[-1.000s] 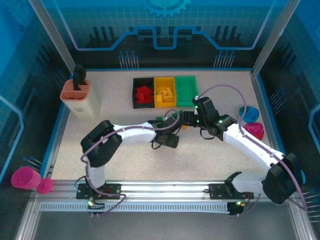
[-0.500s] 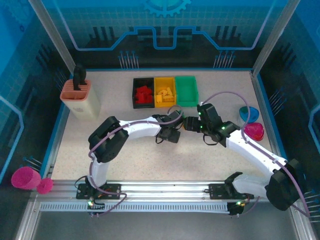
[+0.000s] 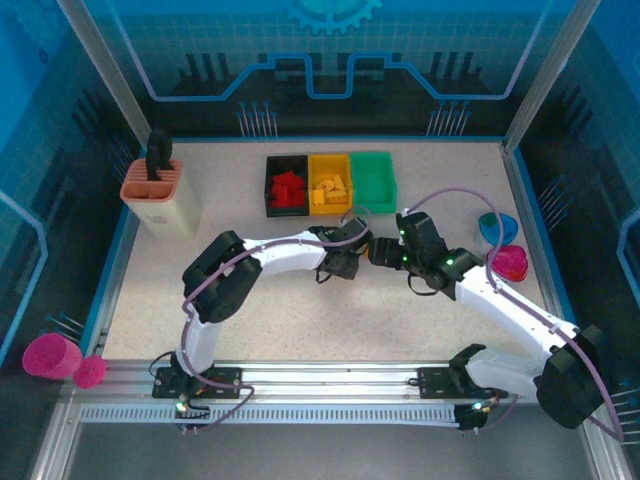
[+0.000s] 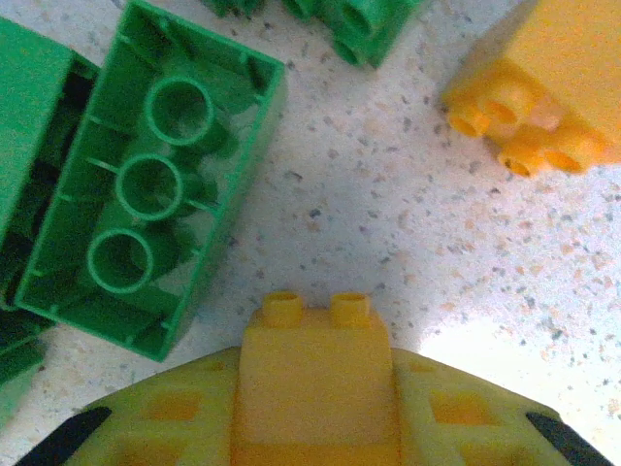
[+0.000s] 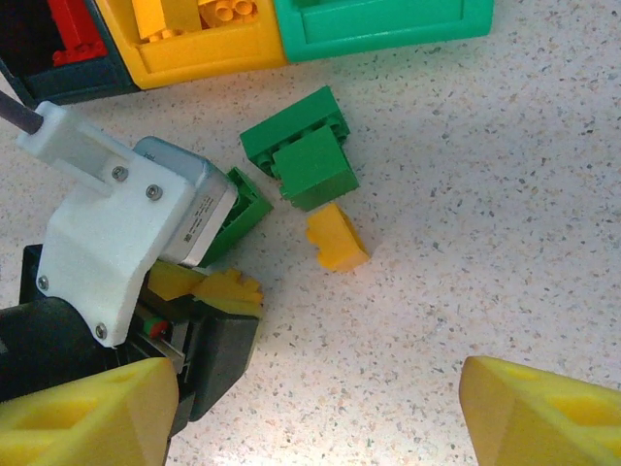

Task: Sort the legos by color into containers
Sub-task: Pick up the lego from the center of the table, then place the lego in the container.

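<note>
Speckled tabletop [image 3: 300, 325], blue-lit walls [image 3: 200, 50] (gear emblem [image 3: 330, 12]).

left arm [image 3: 280, 255], right arm [image 3: 500, 305]: white shells, black joints | cables [image 3: 455, 195]: purple-grey, looped along each | right claw [image 5: 315, 393] fingers [image 5: 87, 413]: yellow, pocketed | left wrist bracket [image 5: 97, 228]: white, screwed, silver camera beside | bases [image 3: 195, 380]: black, counter's [image 3: 260, 320] near edge

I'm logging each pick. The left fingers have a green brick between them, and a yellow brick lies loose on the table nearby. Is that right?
Not quite: the held brick between the left fingers is yellow, not green, as the left wrist view shows. A large green brick lies untouched beside it. The rest stands: a loose yellow brick lies on the table nearby.
</note>
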Controlling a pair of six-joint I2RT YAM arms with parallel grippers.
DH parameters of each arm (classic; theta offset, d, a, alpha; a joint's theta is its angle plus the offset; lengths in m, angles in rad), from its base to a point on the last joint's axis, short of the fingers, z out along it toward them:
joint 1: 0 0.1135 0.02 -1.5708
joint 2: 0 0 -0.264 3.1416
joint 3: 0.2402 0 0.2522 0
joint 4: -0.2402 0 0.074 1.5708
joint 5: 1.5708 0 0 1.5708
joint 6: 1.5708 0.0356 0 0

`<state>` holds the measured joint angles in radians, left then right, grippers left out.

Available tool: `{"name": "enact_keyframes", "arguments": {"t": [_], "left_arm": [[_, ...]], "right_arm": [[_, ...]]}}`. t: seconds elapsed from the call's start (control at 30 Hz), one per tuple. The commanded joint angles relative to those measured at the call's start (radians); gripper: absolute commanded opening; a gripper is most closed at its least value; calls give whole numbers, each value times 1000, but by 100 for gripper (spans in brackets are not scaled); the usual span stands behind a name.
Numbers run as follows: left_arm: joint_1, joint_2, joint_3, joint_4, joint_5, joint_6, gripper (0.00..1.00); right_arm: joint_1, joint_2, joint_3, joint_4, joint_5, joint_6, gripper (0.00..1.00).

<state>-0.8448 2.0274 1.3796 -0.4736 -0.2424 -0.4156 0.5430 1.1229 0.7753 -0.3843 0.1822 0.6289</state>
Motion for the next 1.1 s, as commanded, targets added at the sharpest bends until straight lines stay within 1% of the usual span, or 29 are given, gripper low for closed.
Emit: {"name": "enact_keyframes", "arguments": {"t": [0.0, 0.13, 0.23, 0.33, 0.43, 0.53, 0.67, 0.8, 0.93, 1.07], "left_arm": [[-41, -54, 32, -51, -25, 8, 28], [-31, -133, 55, -54, -25, 32, 28], [11, -171, 113, -65, -12, 67, 28], [69, -163, 197, -75, -12, 90, 29], [136, -119, 279, -68, 39, 71, 28], [189, -50, 367, -62, 50, 56, 28], [258, 64, 526, -98, 77, 31, 28], [301, 173, 663, -113, 87, 27, 28], [340, 280, 792, -168, 97, 5, 28], [361, 321, 826, -160, 100, -3, 28]], "right_arm": [[-1, -35, -7, 8, 3, 9, 77], [-18, -91, -29, -19, 23, 12, 78], [-31, -142, -59, -36, 30, 21, 78], [-35, -184, -92, -53, 31, 33, 78], [-35, -220, -130, -66, 24, 52, 77], [-35, -269, -179, -75, 16, 76, 77], [-34, -332, -238, -90, -6, 99, 77], [-25, -380, -274, -117, -12, 113, 76], [-12, -412, -293, -127, -27, 124, 76], [6, -426, -295, -139, -22, 127, 76]]}}
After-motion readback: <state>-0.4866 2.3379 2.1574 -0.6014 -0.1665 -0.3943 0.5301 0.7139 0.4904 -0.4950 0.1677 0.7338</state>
